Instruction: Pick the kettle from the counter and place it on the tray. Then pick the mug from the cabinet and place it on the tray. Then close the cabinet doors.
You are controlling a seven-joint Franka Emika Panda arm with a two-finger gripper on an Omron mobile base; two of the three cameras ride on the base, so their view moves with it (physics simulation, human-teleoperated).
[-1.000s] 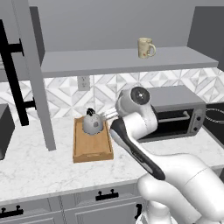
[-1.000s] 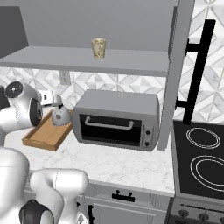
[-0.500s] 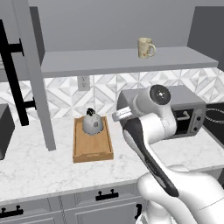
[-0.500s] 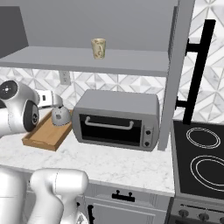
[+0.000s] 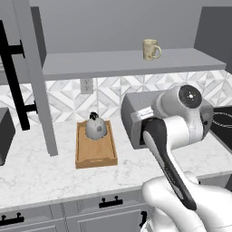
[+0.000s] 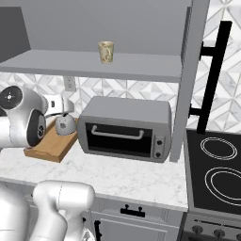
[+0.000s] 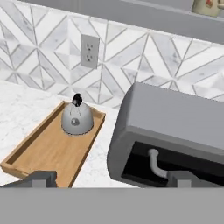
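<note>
The speckled grey kettle [image 5: 96,128] [image 6: 65,125] [image 7: 76,119] stands upright at the far end of the wooden tray [image 5: 95,154] [image 6: 49,148] [image 7: 41,153] on the counter [image 5: 41,170]. High on the cabinet shelf [image 5: 113,63] sits the cream mug [image 5: 151,49] [image 6: 106,52], whose base shows at the hand view's top [image 7: 208,5]. My gripper [image 7: 113,179] hangs open and holds nothing, back from the tray, between it and the toaster oven. Both cabinet doors [image 5: 31,77] [image 6: 188,80] stand open.
A grey toaster oven [image 6: 124,127] [image 7: 175,127] stands right of the tray, partly behind my arm [image 5: 176,131]. A black stovetop [image 6: 219,169] lies at the far right. A wall outlet [image 7: 89,51] is above the tray. A dark appliance [image 5: 3,136] sits at the left edge.
My arm has swung right, away from the tray, toward the toaster oven. The kettle stays on the tray, and the gripper stays open.
</note>
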